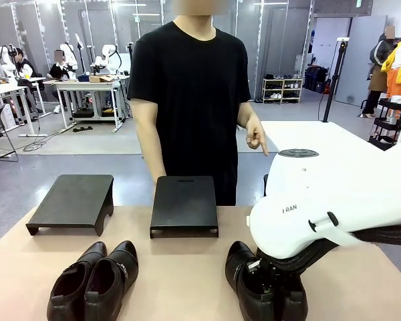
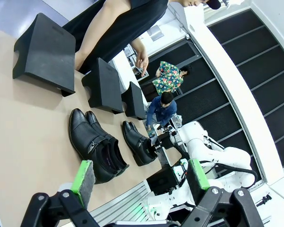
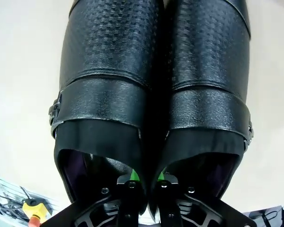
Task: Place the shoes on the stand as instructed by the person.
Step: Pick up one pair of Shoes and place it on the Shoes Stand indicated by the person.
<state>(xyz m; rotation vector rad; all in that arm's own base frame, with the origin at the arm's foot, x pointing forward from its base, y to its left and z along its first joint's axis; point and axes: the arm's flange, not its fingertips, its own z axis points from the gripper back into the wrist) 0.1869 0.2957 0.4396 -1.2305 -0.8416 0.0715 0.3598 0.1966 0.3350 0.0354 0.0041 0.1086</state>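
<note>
The right gripper [image 3: 146, 178] was closed down at the 5 o'clock corner of the tabletop [image 1: 180, 274]. One finger was inside each shoe of the right pair of shoes [image 1: 240, 262], pinching the two touching inner walls together near the heels. Both shoes stood side by side with their toes toward the person [image 1: 190, 87].

The left pair of shoes [image 1: 97, 281] sat at about 7 o'clock, also side by side with toes toward the person, and nothing touched it.

The left gripper [image 2: 139, 184] hovered above the tabletop with its green pads [image 2: 83, 182] wide apart and nothing between them.

Two black stands were on the far part of the tabletop, the left stand [image 1: 73, 197] at roughly 10 o'clock and the middle stand [image 1: 184, 200] near 12 o'clock. The left wrist view showed a third stand [image 2: 132, 99] in line beyond them.

The person stood at the far edge behind the middle stand, and their hand [image 1: 256, 136], at about 1 o'clock, pointed a finger downward.
</note>
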